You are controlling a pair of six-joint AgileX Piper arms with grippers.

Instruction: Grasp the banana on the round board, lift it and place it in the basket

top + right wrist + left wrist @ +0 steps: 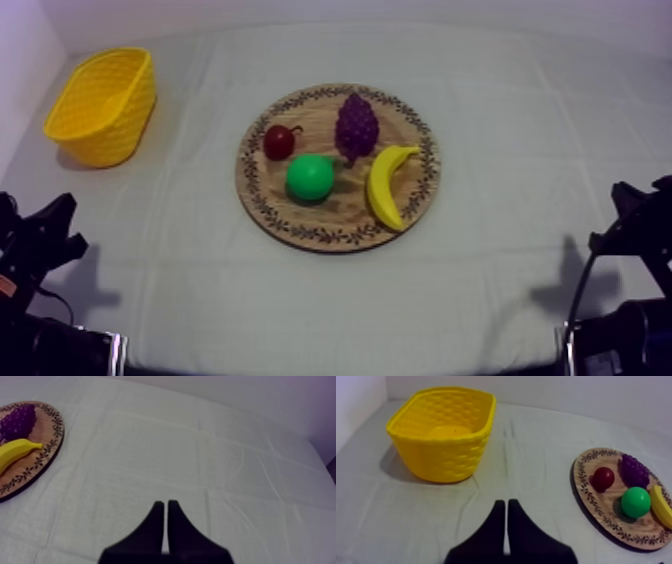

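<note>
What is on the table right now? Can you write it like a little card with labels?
wooden board: round, mid-table, holding four toy fruits
banana: on the board, right arm's side, beside the grapes
other fruit: small red fruit, round green fruit
yellow basket: far left, looks empty
left gripper: shut, low, facing the basket
right gripper: shut, low, off the board
task: not yet begun

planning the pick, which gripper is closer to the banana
Right. The right gripper sits off the banana's side of the wooden board; the left gripper is across the board, nearer the yellow basket.
</note>
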